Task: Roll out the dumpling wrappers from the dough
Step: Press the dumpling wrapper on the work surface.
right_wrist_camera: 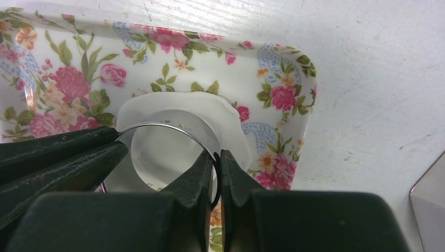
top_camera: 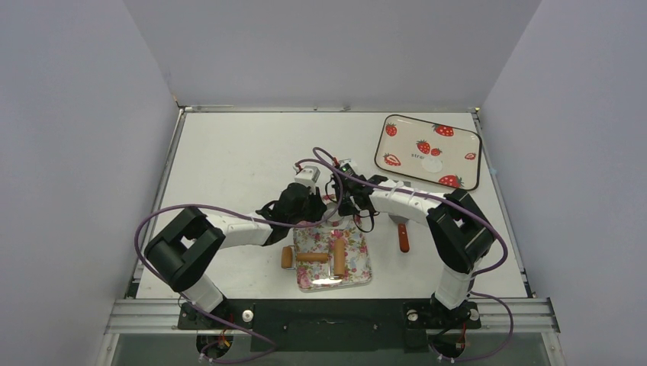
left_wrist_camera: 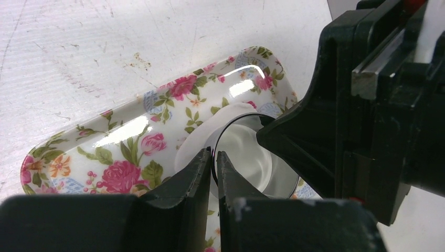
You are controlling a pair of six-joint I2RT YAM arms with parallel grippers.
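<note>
The dough (right_wrist_camera: 223,118) is a flattened white patch at one end of the floral tray (right_wrist_camera: 157,58). A silver metal ring (right_wrist_camera: 168,127) stands on the dough, which shows inside and around it. My right gripper (right_wrist_camera: 216,157) is shut on the ring's wall on one side. My left gripper (left_wrist_camera: 214,157) is shut on the ring (left_wrist_camera: 278,178) at the opposite side, over the dough (left_wrist_camera: 191,144). From above, both grippers (top_camera: 322,213) (top_camera: 341,207) meet over the far end of the floral tray (top_camera: 355,271) and hide the ring. One dumpling wrapper (top_camera: 432,164) lies on the strawberry tray (top_camera: 397,145).
A brown wooden roller (top_camera: 313,257) lies on the near part of the floral tray. A spatula with a red handle (top_camera: 403,238) lies on the table right of that tray, its shiny blade (right_wrist_camera: 427,199) beside my right gripper. The strawberry tray sits at the far right.
</note>
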